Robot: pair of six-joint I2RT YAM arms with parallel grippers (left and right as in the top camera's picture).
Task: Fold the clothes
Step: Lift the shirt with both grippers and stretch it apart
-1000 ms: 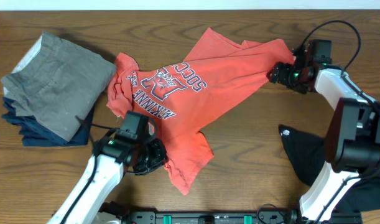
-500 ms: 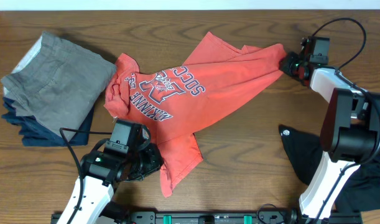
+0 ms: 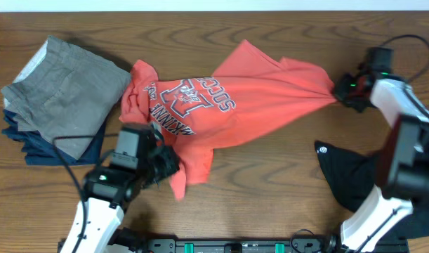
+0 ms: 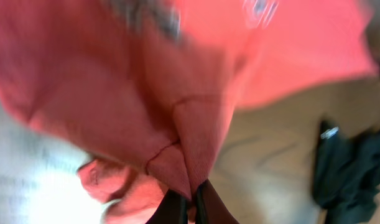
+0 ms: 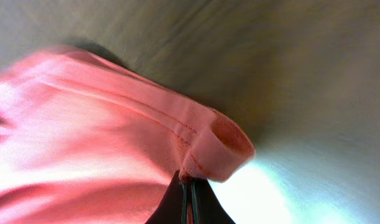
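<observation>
Surface of brown grained wood (image 3: 270,176), widest of all, carrying everything. Next in size, coral-red short-sleeved T-shirt (image 3: 249,105) with navy-and-white chest lettering, drawn out across the middle of the surface from lower left to upper right, lettering face up and upside down in the overhead view. At far left, folded stack of grey and navy garments (image 3: 60,105), just beside the shirt's crumpled sleeve. At lower right, crumpled black garment with small white logo (image 3: 340,172), well apart from the shirt, partly hidden by the right arm. Left gripper (image 3: 165,163), closed tight on the shirt's lower end, a fold of red fabric pinched between dark fingertips (image 4: 170,211). Right gripper (image 3: 338,91), clamped on the opposite end near the upper right, a stitched edge rolled over just above the closed jaws.
</observation>
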